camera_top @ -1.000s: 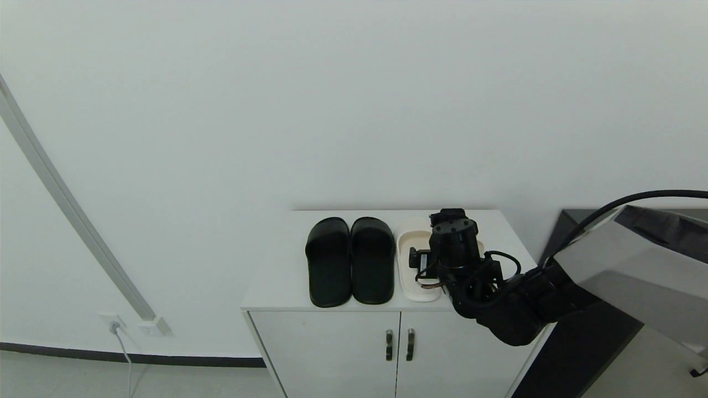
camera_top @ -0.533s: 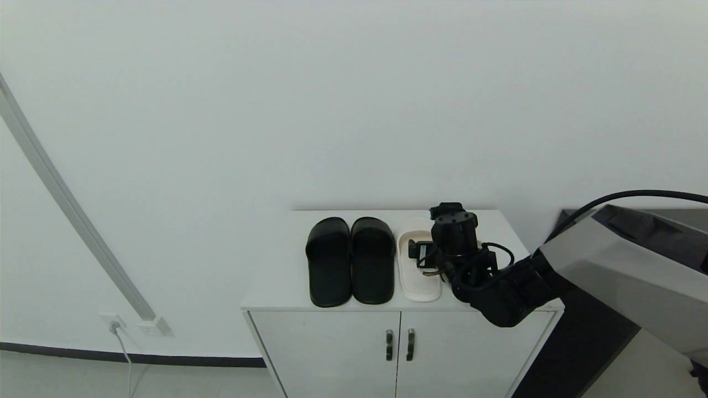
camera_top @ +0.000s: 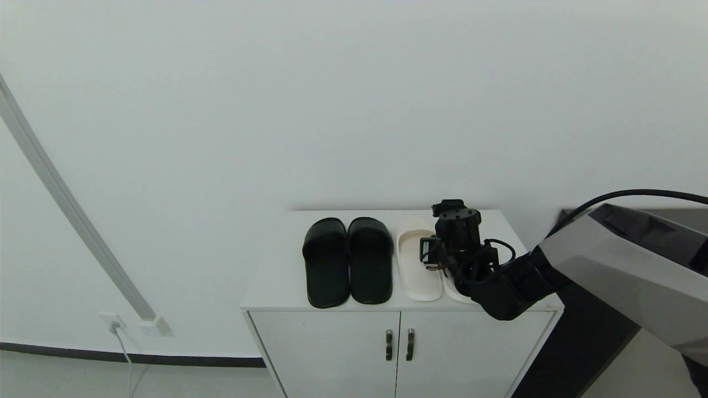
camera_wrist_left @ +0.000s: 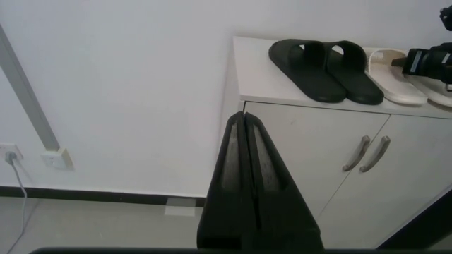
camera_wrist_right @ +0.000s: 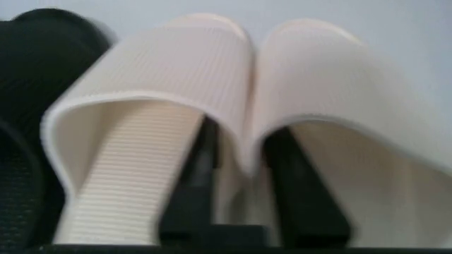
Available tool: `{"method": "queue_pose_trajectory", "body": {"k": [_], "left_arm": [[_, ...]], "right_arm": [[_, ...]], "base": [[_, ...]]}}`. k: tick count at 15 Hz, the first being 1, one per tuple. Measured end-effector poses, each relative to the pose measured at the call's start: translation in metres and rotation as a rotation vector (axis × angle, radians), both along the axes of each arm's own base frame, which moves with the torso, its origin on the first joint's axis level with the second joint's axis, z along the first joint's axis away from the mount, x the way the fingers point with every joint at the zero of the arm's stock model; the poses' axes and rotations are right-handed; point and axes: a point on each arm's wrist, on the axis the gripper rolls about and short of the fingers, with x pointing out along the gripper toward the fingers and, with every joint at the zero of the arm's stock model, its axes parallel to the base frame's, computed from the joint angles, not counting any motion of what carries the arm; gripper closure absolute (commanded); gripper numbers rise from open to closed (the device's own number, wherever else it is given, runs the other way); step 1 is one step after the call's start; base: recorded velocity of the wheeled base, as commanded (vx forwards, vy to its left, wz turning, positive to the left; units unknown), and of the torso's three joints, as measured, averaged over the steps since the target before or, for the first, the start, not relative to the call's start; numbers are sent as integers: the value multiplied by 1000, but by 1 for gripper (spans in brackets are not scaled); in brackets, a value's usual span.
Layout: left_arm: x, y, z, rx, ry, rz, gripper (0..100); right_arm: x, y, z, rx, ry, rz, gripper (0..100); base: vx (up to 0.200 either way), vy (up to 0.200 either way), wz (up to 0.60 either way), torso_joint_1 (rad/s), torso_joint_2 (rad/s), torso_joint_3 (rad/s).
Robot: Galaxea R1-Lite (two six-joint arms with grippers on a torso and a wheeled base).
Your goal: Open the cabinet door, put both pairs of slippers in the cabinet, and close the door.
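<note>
- Because the 2 white slippers (camera_top: 414, 273) lie touching on the worktop (camera_top: 274, 287), my right hand (camera_wrist_right: 244, 212) has 1 finger under each strap, pinching both inner walls so the pair lifts as 1.
- My left hand (camera_wrist_left: 246, 162), pressed together, hangs idle off to the side of the cabinet, a little higher than the worktop.

Right arm (camera_top: 625, 265) is clad in grey angular shell. Black cables (camera_top: 480, 258) are looped at its wrist (camera_top: 458, 232). Left gripper (camera_wrist_left: 245, 120) is finished black.
</note>
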Motion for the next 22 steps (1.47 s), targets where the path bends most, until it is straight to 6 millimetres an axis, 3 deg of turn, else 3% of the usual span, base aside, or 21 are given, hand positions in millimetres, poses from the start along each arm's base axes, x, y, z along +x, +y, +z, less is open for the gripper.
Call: {"method": "queue_pose_trajectory", "body": {"k": [5,10,13,19,22], "left_arm": [[0,0,0,0,0,0,100],[0,0,0,1,0,0,100],[0,0,0,3,0,0,100],[0,0,0,3,0,-2,100],[0,0,0,3,0,-1,100]], "right_arm": [[-1,0,2,-10,-23,5,100],[-21,-12,31,-50,-91,38,100],[-53,-25,50,-68,-84,153,100],[-136,-62,69,-7,-8,695,100],[-164,-73,75,13,46,830,100]], "base": [[0,0,0,0,0,0],[0,0,0,0,0,0],[0,0,0,0,0,0],[0,0,0,0,0,0],[0,0,0,0,0,0]]}}
